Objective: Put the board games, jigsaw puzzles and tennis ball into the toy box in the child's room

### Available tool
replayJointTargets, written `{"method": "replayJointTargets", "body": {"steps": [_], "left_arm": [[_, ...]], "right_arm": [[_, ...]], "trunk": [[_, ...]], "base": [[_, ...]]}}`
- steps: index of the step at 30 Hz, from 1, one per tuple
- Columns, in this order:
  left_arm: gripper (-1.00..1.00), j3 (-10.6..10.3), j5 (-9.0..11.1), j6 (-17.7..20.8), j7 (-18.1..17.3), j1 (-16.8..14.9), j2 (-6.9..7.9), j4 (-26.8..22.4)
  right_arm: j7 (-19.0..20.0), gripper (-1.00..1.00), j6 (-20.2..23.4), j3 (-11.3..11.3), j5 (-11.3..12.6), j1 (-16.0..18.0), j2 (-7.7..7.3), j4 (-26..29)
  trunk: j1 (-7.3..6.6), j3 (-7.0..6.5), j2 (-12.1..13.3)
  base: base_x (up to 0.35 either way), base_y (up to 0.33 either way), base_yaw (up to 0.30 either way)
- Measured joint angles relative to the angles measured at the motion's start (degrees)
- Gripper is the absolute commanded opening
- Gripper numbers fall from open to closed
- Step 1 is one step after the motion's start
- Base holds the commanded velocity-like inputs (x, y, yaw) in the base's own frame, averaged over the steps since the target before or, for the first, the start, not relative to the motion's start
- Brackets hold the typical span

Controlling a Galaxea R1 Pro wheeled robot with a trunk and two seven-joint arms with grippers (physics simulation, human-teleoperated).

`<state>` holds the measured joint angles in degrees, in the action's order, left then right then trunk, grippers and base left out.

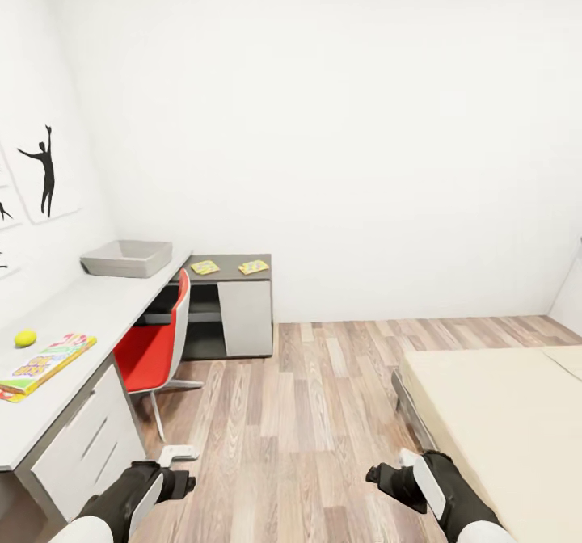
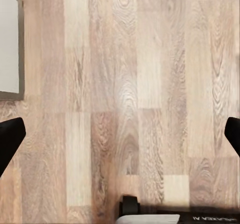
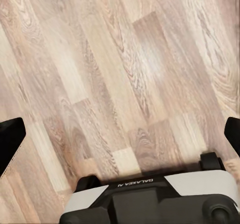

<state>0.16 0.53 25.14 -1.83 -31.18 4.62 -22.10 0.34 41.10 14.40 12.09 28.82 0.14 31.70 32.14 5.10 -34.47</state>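
- The flat, colourful printed game box [image 1: 44, 363] lies near the pale grey table's [image 1: 89, 305] front edge, its long axis angled toward the far wall.
- The left gripper [image 2: 120, 134] and right gripper [image 3: 120, 134] are both spread wide and empty.

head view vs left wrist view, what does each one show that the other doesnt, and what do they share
Head view alone: the toy box at the far end of the table, the tennis ball beside a board game, two jigsaw puzzles on the lower dark section, a red chair, and the bed.

Left wrist view alone: the left end effector, fingers wide apart and empty, over bare boards.

Shared: the wooden floor.
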Motion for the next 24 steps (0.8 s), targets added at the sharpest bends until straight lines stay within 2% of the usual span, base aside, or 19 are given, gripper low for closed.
{"method": "replayJointTargets", "body": {"steps": [5,7,9,12,19,22,24], "left_arm": [[1.00,-0.03,-0.06,2.21,-3.94,-0.06,0.09,-1.26],[1.00,-0.07,-0.14,6.08,-8.77,-0.16,1.07,-5.31],[1.00,-0.07,-0.14,10.02,-12.85,-0.19,2.08,-9.16],[1.00,-0.18,-0.28,13.34,-17.32,-0.18,3.18,-12.50],[1.00,-0.35,-0.39,15.19,-20.72,-0.17,3.87,-14.67],[1.00,-0.21,-0.36,15.43,-21.26,-0.18,4.02,-14.99],[1.00,-0.07,-0.36,15.59,-21.58,-0.19,4.28,-15.25]], "right_arm": [[0.15,1.00,0.43,0.54,0.26,-0.12,-1.67,0.19],[0.25,1.00,0.91,0.74,0.35,-0.25,-2.54,0.51],[0.34,1.00,1.45,0.75,0.42,-0.38,-2.78,1.65],[0.41,1.00,2.07,0.67,0.48,-0.50,-2.86,4.82],[1.46,1.00,4.28,0.67,0.65,-0.41,-3.03,12.89],[3.49,1.00,5.25,0.69,0.91,-0.61,-3.09,15.51],[6.76,1.00,5.81,0.72,0.85,-1.19,-3.15,17.00]], "trunk": [[-1.10,-0.90,2.01],[-1.54,-1.27,2.81],[-1.98,-1.63,3.62],[-2.65,-2.17,4.82],[-4.19,-3.43,7.65],[-4.85,-3.96,8.84],[-5.28,-4.29,9.62]], "base": [[0.000,0.000,-0.280],[0.000,0.000,-0.280],[0.000,0.000,-0.280],[0.000,0.000,-0.280],[0.000,0.000,-0.280],[0.000,0.000,-0.280],[0.000,0.000,-0.280]]}}
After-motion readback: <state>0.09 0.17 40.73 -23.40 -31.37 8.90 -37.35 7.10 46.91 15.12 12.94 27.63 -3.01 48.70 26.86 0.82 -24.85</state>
